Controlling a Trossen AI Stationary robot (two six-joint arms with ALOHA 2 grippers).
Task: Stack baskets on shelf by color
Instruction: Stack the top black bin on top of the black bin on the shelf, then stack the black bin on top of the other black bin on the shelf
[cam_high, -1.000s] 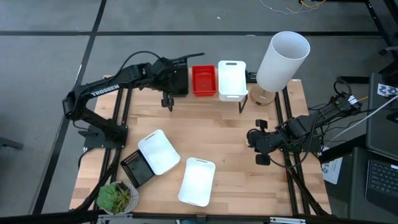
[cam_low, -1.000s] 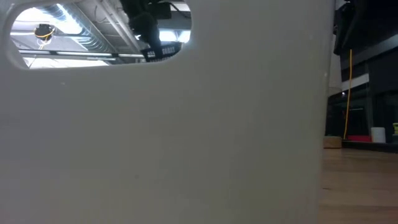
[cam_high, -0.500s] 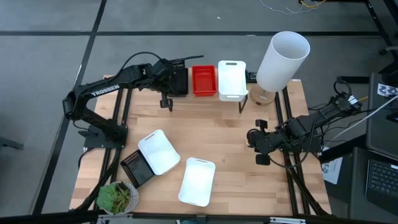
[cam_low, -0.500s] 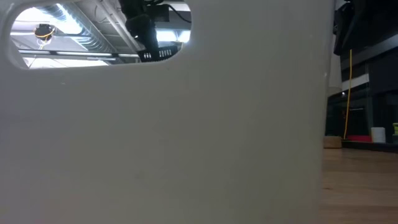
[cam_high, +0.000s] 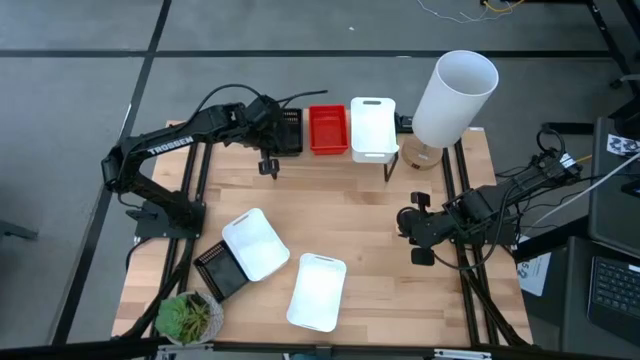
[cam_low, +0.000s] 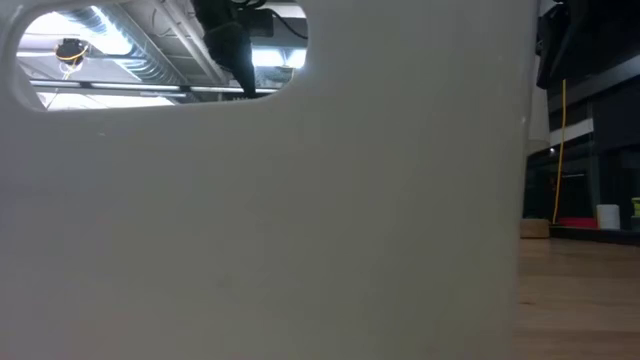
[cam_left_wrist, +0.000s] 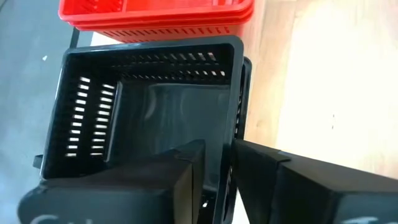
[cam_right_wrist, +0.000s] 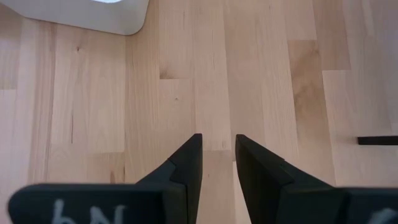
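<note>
the black basket sits on the shelf just beside the red basket, which has a white basket on its other side. the left gripper straddles the black basket's near wall, fingers a little apart, no longer clearly pinching it. thin perforated plastic: likely light, stiff yet slightly springy, smooth, so a rim wall is the best hold. the right gripper, well apart from the red basket, hovers over bare table with fingers apart.
</note>
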